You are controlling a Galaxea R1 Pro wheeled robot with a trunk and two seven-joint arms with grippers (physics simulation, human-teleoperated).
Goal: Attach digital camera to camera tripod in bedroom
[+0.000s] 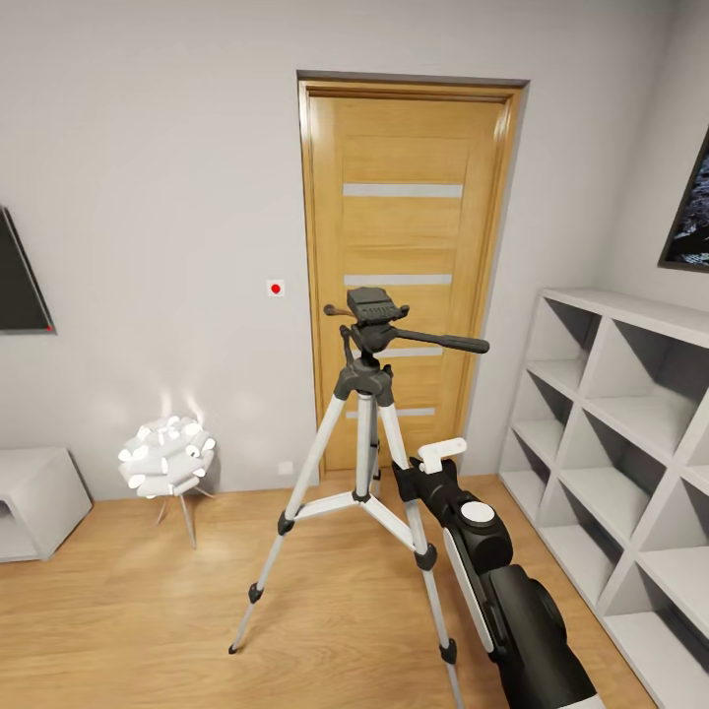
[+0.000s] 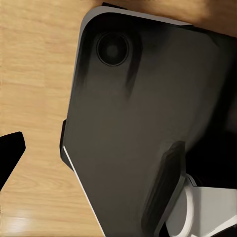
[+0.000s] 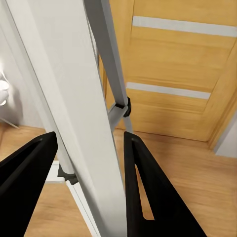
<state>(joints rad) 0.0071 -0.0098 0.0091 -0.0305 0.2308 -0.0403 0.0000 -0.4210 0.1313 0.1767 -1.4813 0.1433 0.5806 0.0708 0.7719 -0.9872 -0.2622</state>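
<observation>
Nearest, in the head view, the right arm [image 1: 492, 571] is seen reaching forward from the lower right toward the camera tripod [image 1: 366, 423]. In the right wrist view the right gripper [image 3: 89, 168] is seen spread open, one silver tripod leg [image 3: 74, 113] running between its two black fingers [image 3: 148, 192]; whether the pads touch the leg cannot be told. A second leg with a black joint is seen just beyond.

In the left wrist view a dark panel of the robot's own body [image 2: 148, 123] is seen close up over the light wood floor [image 2: 34, 74]. A black fingertip [image 2: 10, 153] of the left gripper is caught at the frame's edge, and its state cannot be told.

The camera tripod is stood upright on the floor [image 1: 128, 611], roughly midway between the side walls and in front of the oak door [image 1: 409, 266]. Its three silver legs are splayed, and its black head [image 1: 374, 310] is topped by a bare mounting plate, with the long pan handle [image 1: 443, 344] pointing toward the grey cube shelf [image 1: 611, 443] against the right wall.

Farther left, a white spiky-ball lamp [image 1: 167, 456] is set on thin legs near the back wall, beside a low white cabinet [image 1: 34, 497]. A black screen [image 1: 20, 276] is mounted on the wall above, and another [image 1: 694, 212] above the shelf.
</observation>
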